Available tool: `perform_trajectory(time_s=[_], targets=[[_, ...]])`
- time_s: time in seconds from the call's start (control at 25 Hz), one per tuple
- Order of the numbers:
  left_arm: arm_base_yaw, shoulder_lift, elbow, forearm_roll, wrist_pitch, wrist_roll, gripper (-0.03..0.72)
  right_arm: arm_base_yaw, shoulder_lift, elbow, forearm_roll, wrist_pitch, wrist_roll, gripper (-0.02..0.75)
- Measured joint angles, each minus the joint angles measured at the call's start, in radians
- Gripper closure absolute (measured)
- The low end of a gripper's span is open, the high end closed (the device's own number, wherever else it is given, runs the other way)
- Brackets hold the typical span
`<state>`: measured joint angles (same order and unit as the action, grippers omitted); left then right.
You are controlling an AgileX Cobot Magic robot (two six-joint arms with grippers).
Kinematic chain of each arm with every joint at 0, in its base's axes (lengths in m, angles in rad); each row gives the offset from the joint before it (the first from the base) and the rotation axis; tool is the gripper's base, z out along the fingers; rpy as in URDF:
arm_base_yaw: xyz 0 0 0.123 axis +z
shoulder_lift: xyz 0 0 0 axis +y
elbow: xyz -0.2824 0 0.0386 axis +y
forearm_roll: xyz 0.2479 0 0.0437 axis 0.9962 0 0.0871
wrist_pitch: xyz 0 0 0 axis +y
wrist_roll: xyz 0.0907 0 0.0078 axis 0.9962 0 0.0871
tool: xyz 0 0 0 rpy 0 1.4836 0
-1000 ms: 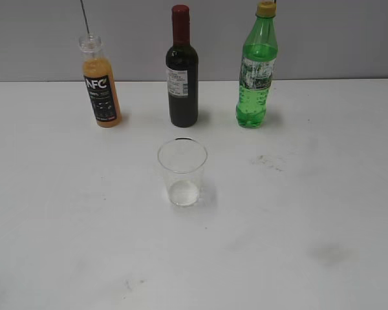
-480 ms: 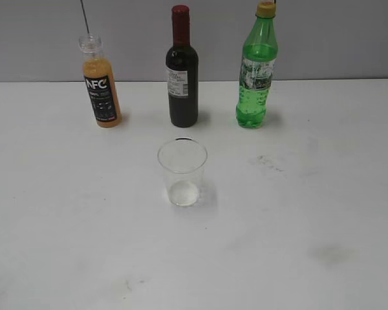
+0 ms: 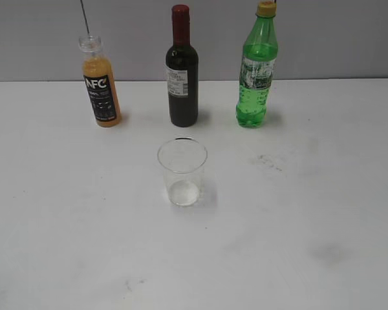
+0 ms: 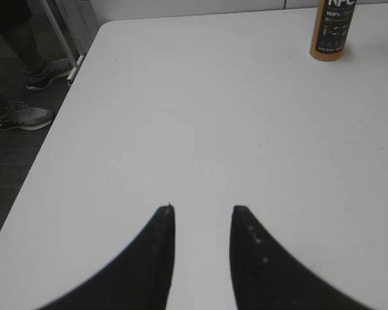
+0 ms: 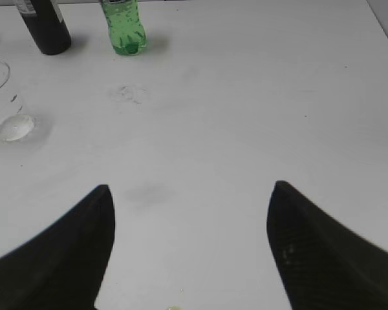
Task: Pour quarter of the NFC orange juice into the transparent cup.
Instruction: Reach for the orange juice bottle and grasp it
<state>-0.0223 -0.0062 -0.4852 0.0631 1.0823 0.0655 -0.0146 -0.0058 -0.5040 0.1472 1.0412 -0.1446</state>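
The NFC orange juice (image 3: 101, 87), a small uncapped bottle with a black label, stands upright at the back left of the white table; its lower part shows in the left wrist view (image 4: 332, 31). The transparent cup (image 3: 182, 172) stands upright in the middle, and shows at the left edge of the right wrist view (image 5: 5, 103). No gripper shows in the exterior view. My left gripper (image 4: 202, 210) is open and empty over bare table, well short of the juice. My right gripper (image 5: 191, 188) is wide open and empty, to the right of the cup.
A dark wine bottle (image 3: 182, 71) stands at the back centre and a green soda bottle (image 3: 257, 68) at the back right. The table's left edge (image 4: 64, 110) drops to a floor where someone's shoes (image 4: 22, 116) stand. Faint smudges (image 3: 266, 161) mark the tabletop.
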Motion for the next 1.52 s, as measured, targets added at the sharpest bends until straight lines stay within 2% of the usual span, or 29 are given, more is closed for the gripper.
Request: perform_trajectory(time_s=[0.32, 0.36, 0.4, 0.52, 0.64, 0.88, 1.52], targets=[[0.000, 0.000, 0.000, 0.000, 0.000, 0.000, 0.438, 0.000, 0.000, 0.000, 0.000, 0.000, 0.000, 0.175], [0.000, 0.000, 0.000, 0.000, -0.002, 0.000, 0.403, 0.000, 0.000, 0.000, 0.000, 0.000, 0.000, 0.175], [0.000, 0.002, 0.000, -0.001, -0.003, 0.000, 0.337, 0.000, 0.000, 0.000, 0.000, 0.000, 0.000, 0.175], [0.000, 0.024, -0.008, -0.003, -0.022, 0.000, 0.099, 0.000, 0.000, 0.000, 0.000, 0.000, 0.000, 0.175], [0.000, 0.064, -0.014, -0.005, -0.131, -0.001, 0.036, 0.000, 0.000, 0.000, 0.000, 0.000, 0.000, 0.175], [0.000, 0.245, -0.021, -0.079, -0.502, -0.001, 0.027, 0.000, 0.000, 0.000, 0.000, 0.000, 0.000, 0.176], [0.000, 0.860, -0.020, -0.088, -1.281, -0.001, 0.064, 0.000, 0.000, 0.000, 0.004, 0.000, 0.000, 0.176]])
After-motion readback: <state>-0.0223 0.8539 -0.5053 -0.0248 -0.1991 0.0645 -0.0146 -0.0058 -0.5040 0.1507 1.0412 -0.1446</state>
